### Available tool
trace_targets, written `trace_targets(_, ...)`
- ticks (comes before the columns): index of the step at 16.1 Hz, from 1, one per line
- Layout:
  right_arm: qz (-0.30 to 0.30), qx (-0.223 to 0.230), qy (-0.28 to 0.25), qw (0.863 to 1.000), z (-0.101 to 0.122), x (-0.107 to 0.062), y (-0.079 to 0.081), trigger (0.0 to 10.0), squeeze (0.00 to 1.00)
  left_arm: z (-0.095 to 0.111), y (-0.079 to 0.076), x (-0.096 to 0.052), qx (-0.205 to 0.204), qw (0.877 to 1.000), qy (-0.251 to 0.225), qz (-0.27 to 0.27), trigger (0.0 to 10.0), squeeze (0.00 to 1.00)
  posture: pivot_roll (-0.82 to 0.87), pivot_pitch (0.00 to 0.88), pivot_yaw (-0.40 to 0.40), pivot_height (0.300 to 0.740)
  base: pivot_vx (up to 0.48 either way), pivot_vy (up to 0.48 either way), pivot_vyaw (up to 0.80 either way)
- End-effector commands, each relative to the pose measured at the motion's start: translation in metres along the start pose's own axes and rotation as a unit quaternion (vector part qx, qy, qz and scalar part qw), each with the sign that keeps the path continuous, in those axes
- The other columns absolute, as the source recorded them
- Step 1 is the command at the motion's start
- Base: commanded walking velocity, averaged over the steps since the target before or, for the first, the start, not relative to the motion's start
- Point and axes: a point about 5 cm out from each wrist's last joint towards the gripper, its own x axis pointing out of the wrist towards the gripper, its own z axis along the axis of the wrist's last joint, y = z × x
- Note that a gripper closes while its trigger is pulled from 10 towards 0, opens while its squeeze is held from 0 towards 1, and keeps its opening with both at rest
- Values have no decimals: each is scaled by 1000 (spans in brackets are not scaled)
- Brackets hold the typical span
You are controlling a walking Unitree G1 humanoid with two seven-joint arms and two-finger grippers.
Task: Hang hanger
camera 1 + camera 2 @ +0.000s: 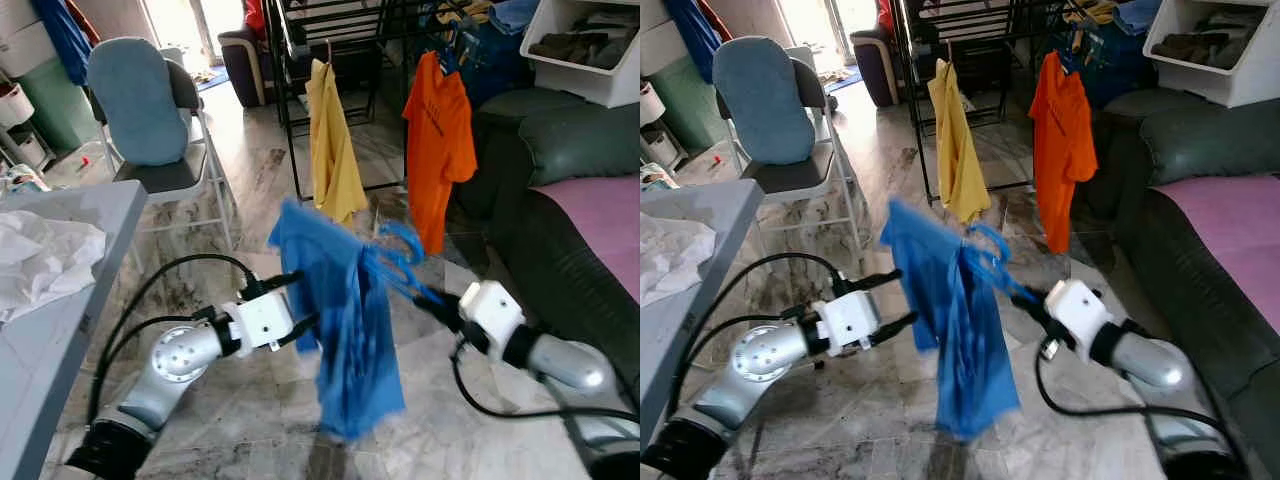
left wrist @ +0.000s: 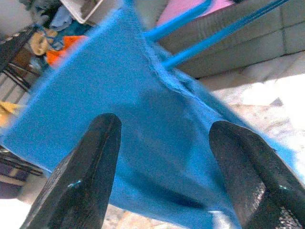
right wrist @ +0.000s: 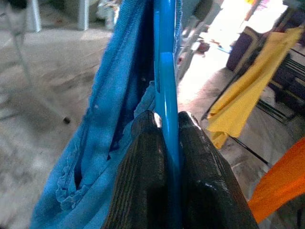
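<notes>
Your right claw [image 3: 167, 143] is pinching the blue hanger [image 3: 166, 71]: the right wrist view shows both fingers pressed against the plastic bar, a detail the head views leave too small and blurred to read. From the head you see the hanger [image 1: 400, 250] held up between both arms over the marble floor [image 1: 250, 420], its hook end smeared by motion, with the blue shirt [image 1: 345, 320] draped from it and hanging down. Your left claw [image 2: 162, 176] stands spread, fingers apart, with the blue cloth right in front of them; you cannot tell from the left wrist view whether either finger touches it. In the head view the left claw [image 1: 300, 325] sits at the shirt's edge. Behind, a yellow shirt [image 1: 330, 145] and an orange shirt [image 1: 438, 140] hang on the black drying rack [image 1: 330, 30], well apart from the hanger. The grey bench [image 1: 60, 320] at your left is cut off by the frame. No readable writing anywhere.
</notes>
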Motion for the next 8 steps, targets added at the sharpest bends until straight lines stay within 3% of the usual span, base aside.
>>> trace_targets(1, 18, -16, -20, 1000, 6, 1, 0, 10000, 0, -2, 10, -4, 19, 1000, 9, 10, 10000, 1000, -140, 0, 75, 740, 0, 0, 0)
trace_targets(5, 63, -30, -14, 997, 6, -5, 0, 10000, 0, -9, 21, -8, 69, 997, 26, 8, 10000, 1000, -137, 0, 78, 740, 0, 0, 0)
trace_targets(8, 126, -39, 4, 991, 4, -9, 11, 10000, 0, -11, 25, -7, 88, 996, 29, -1, 10000, 1000, -142, 0, 85, 740, 0, 0, 0)
